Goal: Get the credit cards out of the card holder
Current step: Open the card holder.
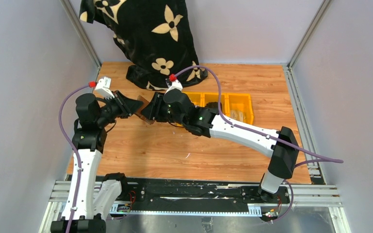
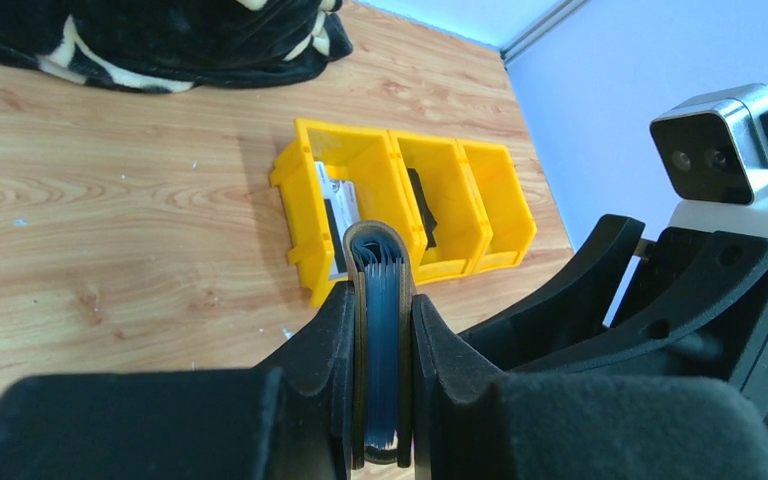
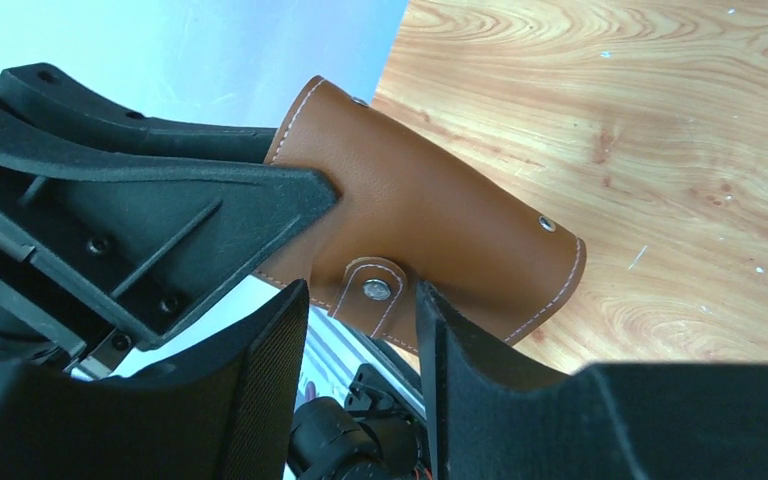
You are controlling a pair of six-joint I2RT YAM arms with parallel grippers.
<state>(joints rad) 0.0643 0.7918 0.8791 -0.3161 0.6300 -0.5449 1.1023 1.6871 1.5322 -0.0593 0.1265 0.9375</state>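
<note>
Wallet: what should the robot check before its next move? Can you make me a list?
1. The left gripper holds the wallet firmly: ok, its fingers press on both sides.
2. The tab sits between the fingers of the right gripper: ok.
3. The right gripper is closed on the tab: not ok, it is open, with a gap on each side.
4. The tab is unfastened: not ok, it lies flat on the cover and looks snapped shut.
5. The cards can be seen: cannot tell, the left wrist view shows only the edges of the sleeves.
</note>
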